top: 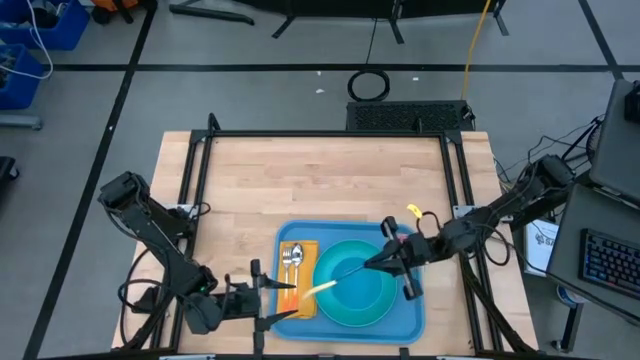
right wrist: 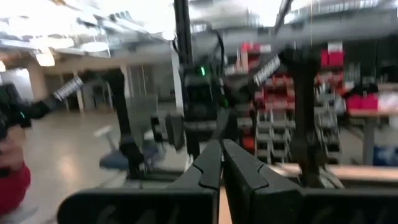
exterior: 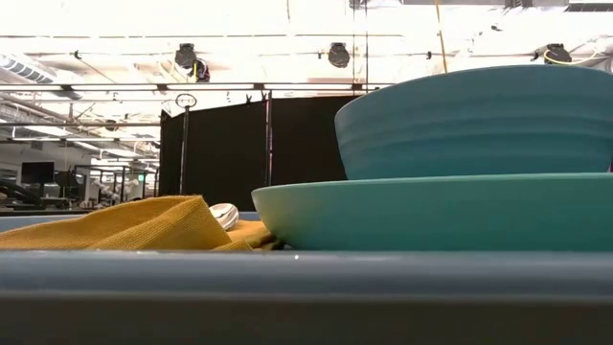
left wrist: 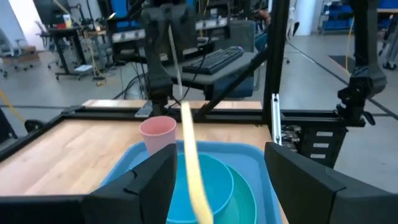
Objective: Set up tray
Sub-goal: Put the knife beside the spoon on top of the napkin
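Observation:
The blue tray (top: 415, 318) lies at the table's near edge. On it a teal plate (top: 388, 300) carries a blue bowl (left wrist: 214, 180), and a yellow napkin (top: 300, 272) holds a spoon and another utensil. A pink cup (left wrist: 158, 132) stands at the tray's far right corner. My right gripper (top: 386, 262) is over the plate's right side, shut on a yellow-handled utensil (top: 322, 289). My left gripper (top: 283, 300) is open at the tray's left near side. The yellow handle (left wrist: 189, 158) reaches between its fingers without visibly touching them. My right gripper pinches the utensil's thin metal end (left wrist: 175, 68) between its two fingers, coming from the table's right and roughly level. The utensil is lifted clear over the bowl. Its yellow handle (top: 318, 290) points toward the left gripper.
The tray's raised rim (exterior: 287, 273) fills the foreground of the low view. Bare wooden table (top: 320, 180) spreads on the far side of the tray. A black frame (top: 330, 133) borders the table, and a keyboard (top: 610, 262) sits off its right side.

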### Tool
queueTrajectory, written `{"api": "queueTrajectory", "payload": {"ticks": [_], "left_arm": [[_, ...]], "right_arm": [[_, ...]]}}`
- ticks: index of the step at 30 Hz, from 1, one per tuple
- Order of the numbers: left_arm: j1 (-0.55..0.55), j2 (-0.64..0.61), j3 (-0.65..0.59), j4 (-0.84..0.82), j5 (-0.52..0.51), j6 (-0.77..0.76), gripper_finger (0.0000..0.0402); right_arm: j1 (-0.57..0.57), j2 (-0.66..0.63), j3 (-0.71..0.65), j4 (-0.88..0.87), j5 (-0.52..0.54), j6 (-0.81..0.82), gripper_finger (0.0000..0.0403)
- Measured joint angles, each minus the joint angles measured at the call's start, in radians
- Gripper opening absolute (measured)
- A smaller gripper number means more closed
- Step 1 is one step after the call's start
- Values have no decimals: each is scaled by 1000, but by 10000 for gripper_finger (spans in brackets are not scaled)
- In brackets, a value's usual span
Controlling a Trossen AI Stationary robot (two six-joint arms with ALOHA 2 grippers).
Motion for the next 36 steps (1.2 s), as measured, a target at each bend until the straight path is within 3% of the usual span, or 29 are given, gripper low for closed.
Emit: {"api": "queueTrajectory", "payload": {"ticks": [5,13,29,36], "left_arm": [[0,-1,0,54,0,60,248],[0,-2,0,54,0,71,248],[-34,-19,0,115,0,181,248],[-85,-44,0,117,-1,219,248]], "right_arm": [[-26,16,95,-171,-6,21,0],[-89,28,235,-426,-110,124,0],[-301,269,429,-614,-425,367,0],[-391,330,465,-609,-545,445,0]]}}
